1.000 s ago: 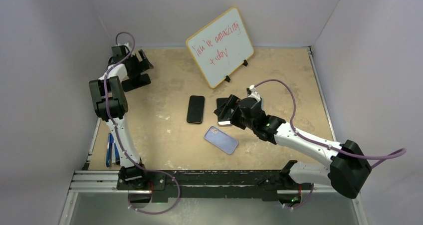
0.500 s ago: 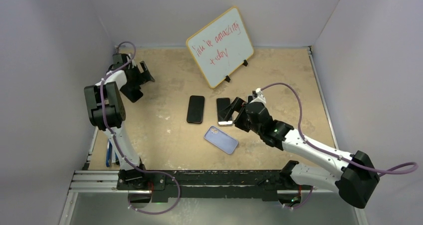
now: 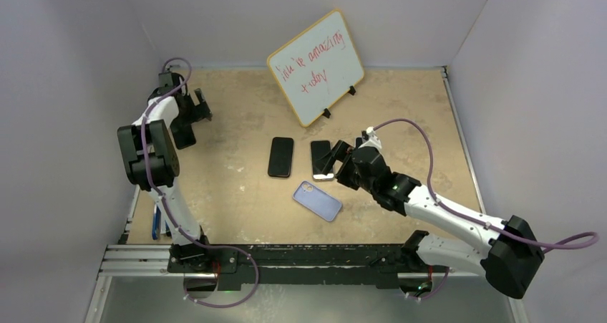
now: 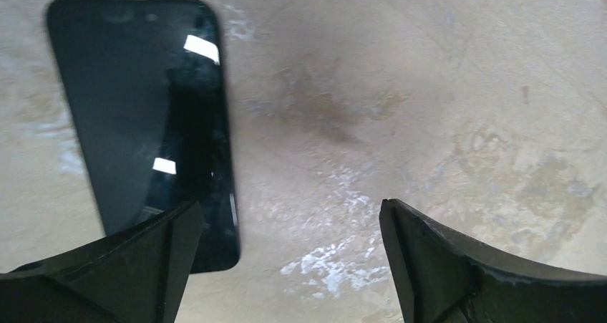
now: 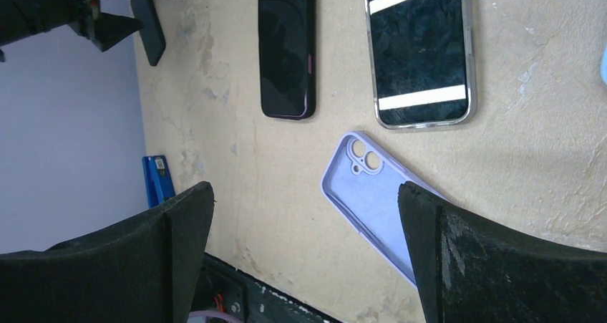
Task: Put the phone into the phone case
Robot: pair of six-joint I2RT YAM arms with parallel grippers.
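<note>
Two phones lie side by side mid-table: a dark phone and a silver-edged phone. A lavender phone case lies open side up just in front of them. My right gripper is open and empty, right beside the silver-edged phone. Its wrist view shows the dark phone, the silver-edged phone and the case between its spread fingers. My left gripper is open and empty at the far left. Its view shows a dark phone on bare table.
A whiteboard with red writing stands tilted at the back middle. A blue tool lies at the table's front left corner, also in the right wrist view. Grey walls close in on three sides.
My right gripper has drawn back a little to the right from the silver-edged phone, which now lies less covered. My left arm has swung its gripper a little toward the front.
</note>
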